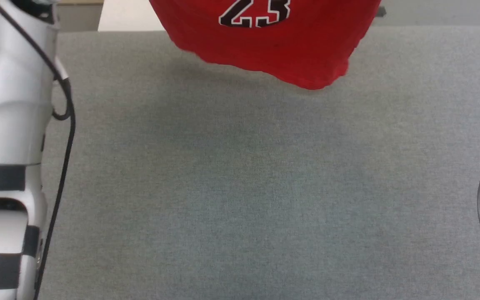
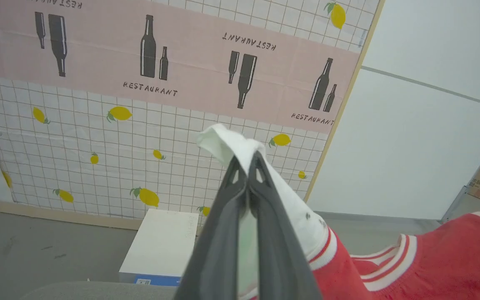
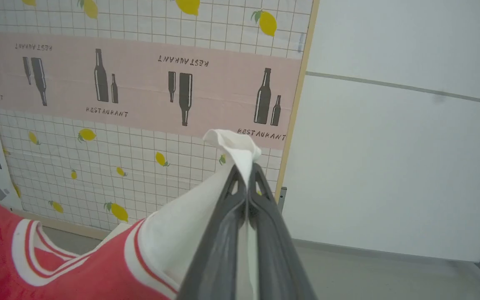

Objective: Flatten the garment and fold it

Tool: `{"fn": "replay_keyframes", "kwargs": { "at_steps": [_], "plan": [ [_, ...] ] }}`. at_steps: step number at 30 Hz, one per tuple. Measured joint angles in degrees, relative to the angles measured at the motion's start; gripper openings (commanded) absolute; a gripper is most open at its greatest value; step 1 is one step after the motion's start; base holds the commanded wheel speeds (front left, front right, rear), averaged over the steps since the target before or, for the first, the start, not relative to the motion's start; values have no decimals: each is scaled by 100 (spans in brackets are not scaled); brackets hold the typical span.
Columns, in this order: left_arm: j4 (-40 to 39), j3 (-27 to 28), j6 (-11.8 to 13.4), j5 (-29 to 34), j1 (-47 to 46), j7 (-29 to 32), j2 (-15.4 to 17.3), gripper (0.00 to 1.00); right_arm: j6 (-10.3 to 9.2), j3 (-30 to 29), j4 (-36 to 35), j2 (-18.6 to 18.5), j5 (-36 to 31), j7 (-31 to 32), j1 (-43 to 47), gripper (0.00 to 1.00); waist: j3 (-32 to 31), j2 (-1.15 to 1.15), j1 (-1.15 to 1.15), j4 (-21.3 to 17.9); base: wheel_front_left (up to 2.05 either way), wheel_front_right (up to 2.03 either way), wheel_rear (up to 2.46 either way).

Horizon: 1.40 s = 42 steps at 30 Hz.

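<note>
Left gripper (image 2: 246, 160) clamped on one white sleeve (image 2: 302, 216) of the garment (image 2: 431, 258). Right gripper (image 3: 246, 168) pinches the other. Red hem (image 1: 306, 77) hangs over grey table (image 1: 240, 200).

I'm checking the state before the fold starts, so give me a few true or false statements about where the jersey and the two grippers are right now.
1. The left gripper is shut on white sleeve fabric of the garment. True.
2. The garment lies spread flat on the grey table. False: it hangs from both grippers, with its red hem over the table's far part.
3. The right gripper is open and empty. False: it is shut on white sleeve fabric too.
4. The number 23 shows on the red cloth in the head view. True.
</note>
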Motion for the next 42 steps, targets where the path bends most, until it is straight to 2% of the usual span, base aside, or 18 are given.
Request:
{"fn": "replay_keyframes", "kwargs": {
  "at_steps": [6,11,18,24,29,33,42],
  "plan": [
    [141,-38,-40,-57,-328,-15,-231,0,0,-85,398,44,-191,-31,-367,0,305,0,0,-5,0,0,0],
    [180,22,40,-54,-787,-132,-269,0,0,-194,544,96,-344,-57,-834,0,645,0,0,-21,0,0,0],
    [140,245,91,-10,-1566,-1045,-409,0,1,-30,527,93,-958,-820,-1438,0,1295,0,0,-62,0,0,0],
    [145,394,-9,10,-2001,-1822,-599,0,1,52,460,36,-1560,-1582,-1873,0,1848,0,1,-85,0,0,0],
    [56,487,-233,-44,-2325,-2377,-761,0,2,296,399,-207,-2142,-2197,-2298,0,2318,0,1,-65,0,0,0],
    [71,509,-488,-71,-2441,-2554,-782,0,2,342,278,-511,-2483,-2421,-2570,0,2710,0,1,-13,0,0,0],
    [275,423,-1226,-129,-2206,-2696,-631,0,2,587,294,-940,-2682,-2629,-2220,0,3442,0,2,201,0,0,0]
  ]
}}
